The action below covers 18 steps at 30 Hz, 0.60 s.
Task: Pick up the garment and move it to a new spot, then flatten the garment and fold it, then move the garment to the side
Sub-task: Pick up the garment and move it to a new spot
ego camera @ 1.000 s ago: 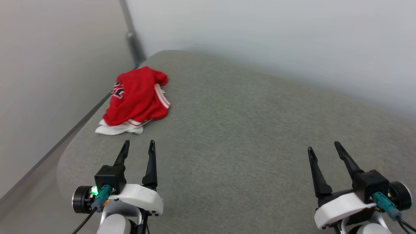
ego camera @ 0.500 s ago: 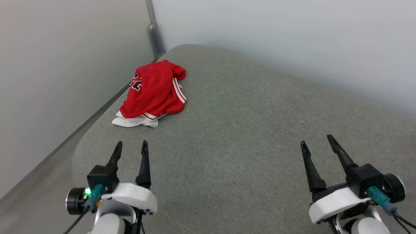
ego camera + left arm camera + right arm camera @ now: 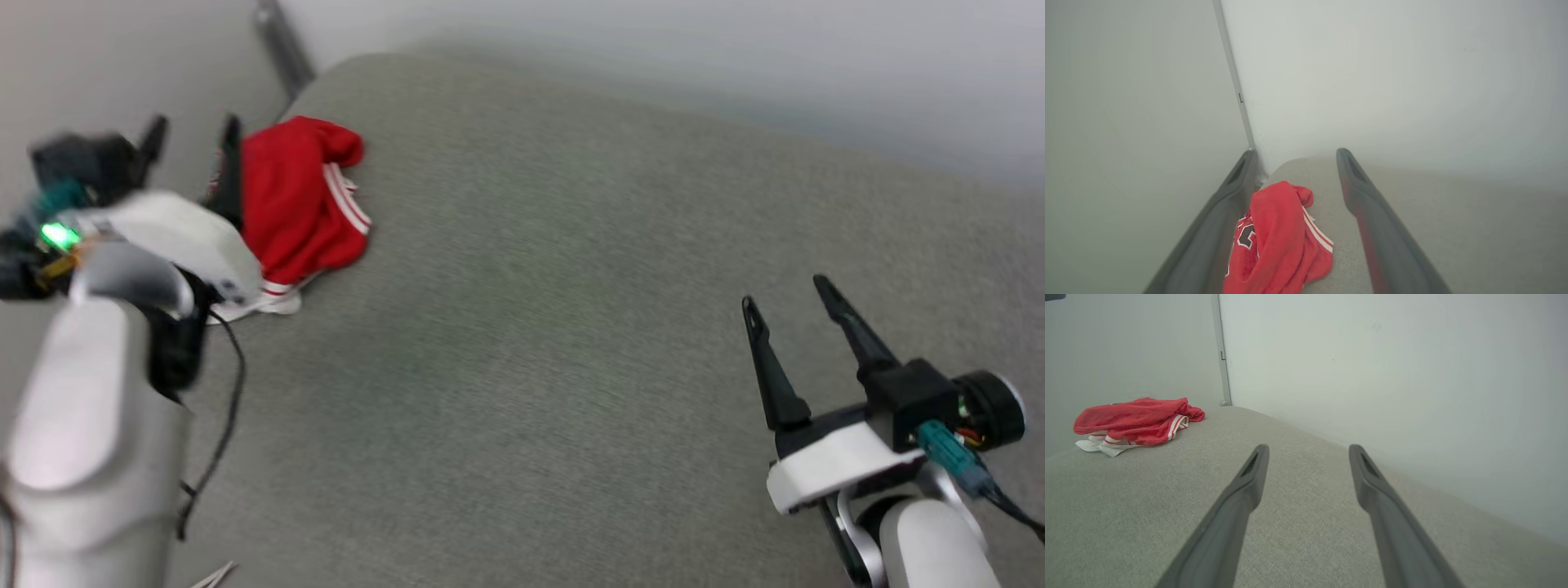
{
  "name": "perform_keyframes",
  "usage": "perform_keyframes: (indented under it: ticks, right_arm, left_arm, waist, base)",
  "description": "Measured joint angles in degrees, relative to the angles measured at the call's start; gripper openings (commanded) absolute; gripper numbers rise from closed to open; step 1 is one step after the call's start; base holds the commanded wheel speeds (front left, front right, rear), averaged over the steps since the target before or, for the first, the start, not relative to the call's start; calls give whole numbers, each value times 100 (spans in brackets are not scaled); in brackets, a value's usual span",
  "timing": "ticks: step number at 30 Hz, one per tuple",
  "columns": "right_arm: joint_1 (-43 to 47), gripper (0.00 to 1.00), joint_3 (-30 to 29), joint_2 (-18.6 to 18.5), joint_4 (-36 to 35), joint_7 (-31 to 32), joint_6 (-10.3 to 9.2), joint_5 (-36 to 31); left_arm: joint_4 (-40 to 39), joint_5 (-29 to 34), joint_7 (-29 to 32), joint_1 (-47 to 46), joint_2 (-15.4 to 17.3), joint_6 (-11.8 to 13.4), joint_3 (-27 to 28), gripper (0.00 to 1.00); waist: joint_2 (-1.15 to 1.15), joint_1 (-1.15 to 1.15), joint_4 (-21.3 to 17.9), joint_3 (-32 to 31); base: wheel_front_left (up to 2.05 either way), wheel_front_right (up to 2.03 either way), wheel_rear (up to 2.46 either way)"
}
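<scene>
The garment (image 3: 298, 196) is a red jersey with white striped trim, lying crumpled near the far left corner of the grey cushion (image 3: 571, 327). My left gripper (image 3: 193, 135) is raised at its left side, open and blurred, its arm covering the garment's left part. In the left wrist view the garment (image 3: 1278, 241) lies below, between the two spread fingers (image 3: 1372, 228), with black white-edged print showing, and the left gripper (image 3: 1294, 152) holds nothing. My right gripper (image 3: 784, 294) stands open over the cushion's right side, far from the garment (image 3: 1135, 420); the right gripper (image 3: 1308, 447) is empty.
Pale walls close in on the left and behind the cushion (image 3: 1310, 539). A grey metal post (image 3: 282, 45) runs up the corner just beyond the garment. The cushion's left edge drops off beside the garment.
My left arm has risen and reached forward to the garment's left side. The head camera has shifted, so the whole picture moved. The right gripper stays as it was, open.
</scene>
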Motion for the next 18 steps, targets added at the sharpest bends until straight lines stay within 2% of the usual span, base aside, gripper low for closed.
perform_keyframes:
  ticks: [10,15,18]
  right_arm:
    - [-404,100,-113,-49,-234,25,-1,-31]
    - [-580,100,-148,-52,-280,-10,-1,-14]
    - [-667,100,-97,-51,-287,-32,-1,-12]
  left_arm:
    - [1289,-695,2637,-1140,1357,-301,271,100]
    - [1992,-1115,3442,-1180,1692,-321,513,100]
    - [2273,-1314,3705,-1170,1763,-183,708,100]
  waist:
    - [0,0,-983,1035]
    - [0,1,-1361,1595]
    - [0,1,-1543,1898]
  base:
    - [0,0,0]
    - [0,0,0]
    - [0,0,0]
